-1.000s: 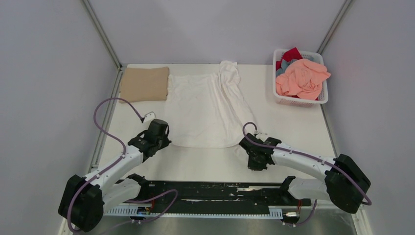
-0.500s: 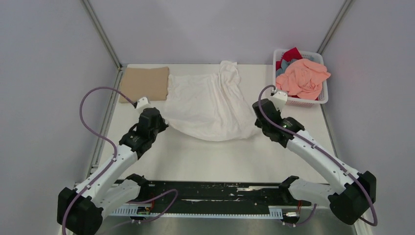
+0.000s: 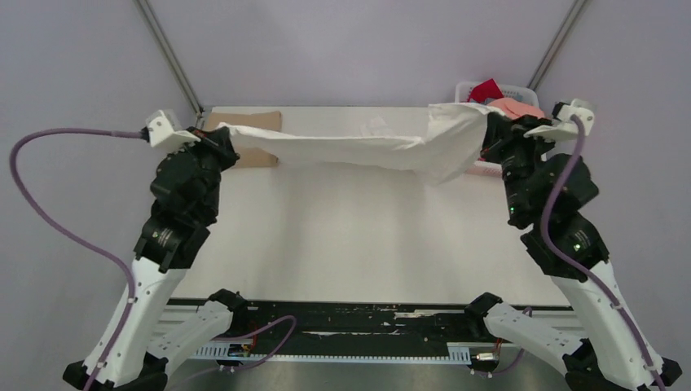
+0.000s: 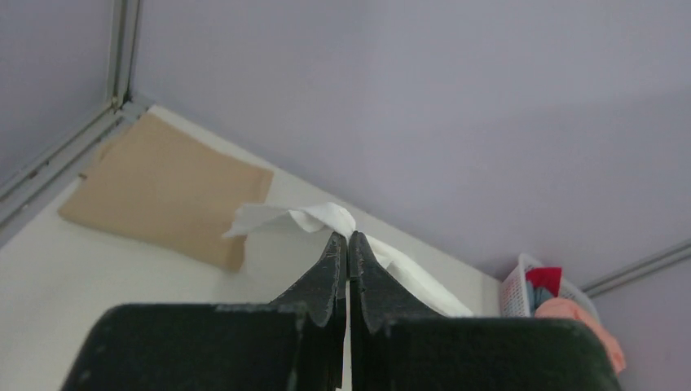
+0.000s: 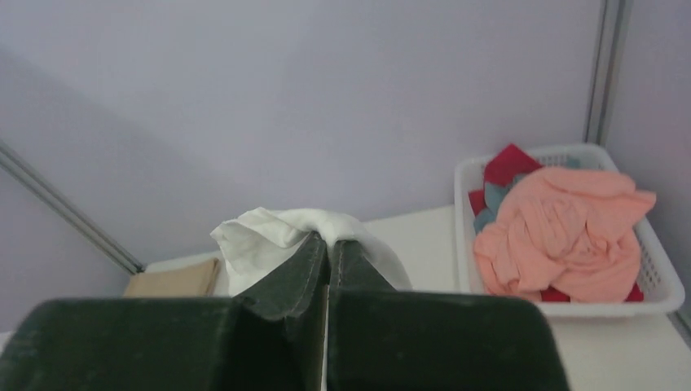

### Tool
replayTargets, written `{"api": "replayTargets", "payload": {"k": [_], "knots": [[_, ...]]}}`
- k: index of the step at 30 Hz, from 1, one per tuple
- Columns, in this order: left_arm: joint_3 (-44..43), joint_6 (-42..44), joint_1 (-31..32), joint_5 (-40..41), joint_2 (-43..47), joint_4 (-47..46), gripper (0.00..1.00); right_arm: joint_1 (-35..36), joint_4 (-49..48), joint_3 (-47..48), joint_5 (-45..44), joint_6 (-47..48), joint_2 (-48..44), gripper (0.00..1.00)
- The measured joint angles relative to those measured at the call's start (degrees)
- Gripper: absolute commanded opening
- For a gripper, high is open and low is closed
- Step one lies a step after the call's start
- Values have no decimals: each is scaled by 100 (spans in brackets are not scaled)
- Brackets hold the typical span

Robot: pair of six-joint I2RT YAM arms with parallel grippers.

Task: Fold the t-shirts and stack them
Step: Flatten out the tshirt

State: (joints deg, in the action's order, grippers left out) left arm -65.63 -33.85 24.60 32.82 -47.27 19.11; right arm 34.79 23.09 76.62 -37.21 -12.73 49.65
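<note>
Found the left gripper (image 3: 222,133) lifted high at the far left, not low at the near hem as one second before, with jaws pressed together and pinching one corner of the white t-shirt (image 3: 367,148). Saw below it the tan t-shirt (image 4: 163,191), folded flat at the far left corner of the table (image 3: 358,236), partly hidden from above by the raised cloth. Noted the white t-shirt no longer spread flat: hung in the air as a stretched band between both arms, over the far part of the table, sagging a little in the middle. Found the right gripper (image 3: 491,132) equally raised at the far right, with jaws also closed tight on the opposite corner, just in front of the basket (image 5: 464,204) holding the salmon pink t-shirt (image 5: 562,228) and a red t-shirt (image 5: 509,161). Judged this as lifting the near hem for a first fold, or for a shake-out; still to lay down, fold again and stack. Could read no brand, label or writing anywhere.
</note>
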Motion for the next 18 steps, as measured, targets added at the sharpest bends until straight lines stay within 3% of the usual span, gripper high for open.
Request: {"api": "replayTargets", "payload": {"k": [10, 18], "knots": [[-2573, 780, 0, -402, 369, 245, 0, 0, -170, 2422, 1587, 970, 131, 0], [-3587, 887, 0, -1272, 680, 612, 0, 2, 173, 4061, 2938, 1021, 197, 0]]}}
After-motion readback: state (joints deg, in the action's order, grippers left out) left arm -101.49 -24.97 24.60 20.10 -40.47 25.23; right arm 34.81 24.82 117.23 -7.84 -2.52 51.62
